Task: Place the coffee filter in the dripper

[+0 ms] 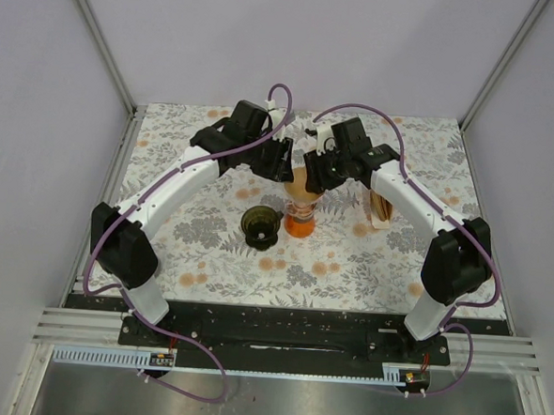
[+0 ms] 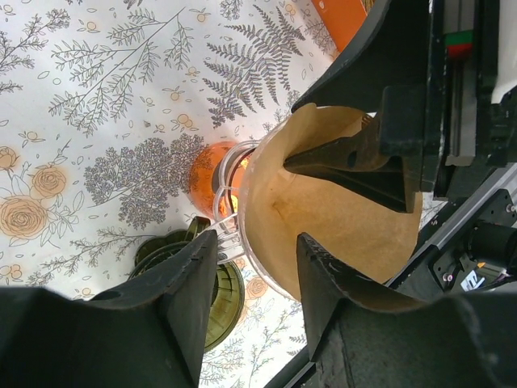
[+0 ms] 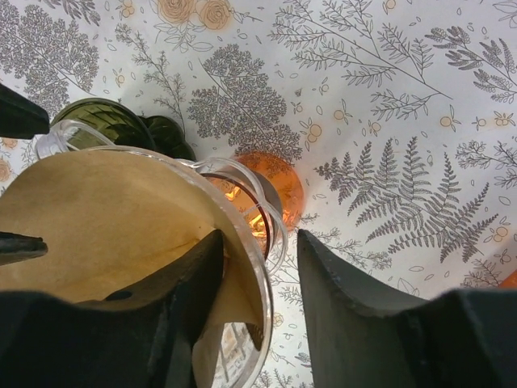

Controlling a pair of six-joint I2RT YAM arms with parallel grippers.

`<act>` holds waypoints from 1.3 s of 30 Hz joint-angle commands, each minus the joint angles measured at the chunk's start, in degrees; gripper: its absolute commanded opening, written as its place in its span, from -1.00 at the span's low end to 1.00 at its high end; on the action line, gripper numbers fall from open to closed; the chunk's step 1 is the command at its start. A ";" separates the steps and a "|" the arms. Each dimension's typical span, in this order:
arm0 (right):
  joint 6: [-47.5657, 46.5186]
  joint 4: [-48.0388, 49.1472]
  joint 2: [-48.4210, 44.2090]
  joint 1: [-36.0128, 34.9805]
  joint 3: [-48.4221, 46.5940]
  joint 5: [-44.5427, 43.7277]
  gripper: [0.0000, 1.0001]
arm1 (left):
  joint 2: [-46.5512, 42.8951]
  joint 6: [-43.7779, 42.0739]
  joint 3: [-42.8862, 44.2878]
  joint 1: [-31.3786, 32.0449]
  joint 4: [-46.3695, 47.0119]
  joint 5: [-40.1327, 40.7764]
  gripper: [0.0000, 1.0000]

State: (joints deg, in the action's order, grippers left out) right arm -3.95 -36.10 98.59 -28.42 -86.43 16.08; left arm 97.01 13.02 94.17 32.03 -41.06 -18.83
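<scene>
Paper filter (image 2: 323, 218), brown and shaped like a cone, sits inside the clear dripper (image 2: 244, 206). The dripper stands on an orange glass pot (image 3: 279, 190) in the middle of the flowery table (image 1: 377, 261). We see the left gripper (image 2: 258, 246) partly open, with one finger outside the dripper's rim and one finger over the paper. We see the right gripper (image 3: 260, 241) partly open too, across the rim on the other side, with one finger down inside the filter. A dark green cup (image 1: 260, 223) sits just beside the pot.
</scene>
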 commanded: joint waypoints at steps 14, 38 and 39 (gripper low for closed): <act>-1.77 -2.84 -4.37 0.30 -3.65 -2.45 0.38 | -2.88 -2.82 4.79 0.05 -0.51 -0.42 0.29; 1.04 -2.05 -14.20 0.30 -6.21 -4.38 0.58 | -9.90 -8.96 1.73 -9.79 -3.59 -0.42 0.70; 1.04 -1.96 -14.99 0.21 -5.86 -4.82 0.59 | -10.52 -10.36 1.02 -10.49 -4.37 -0.42 0.73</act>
State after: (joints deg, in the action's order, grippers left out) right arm -4.01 -40.10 88.07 -28.38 -90.76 13.85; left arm 91.72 7.05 97.54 24.64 -44.64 -18.87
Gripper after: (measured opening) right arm 0.781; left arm 0.837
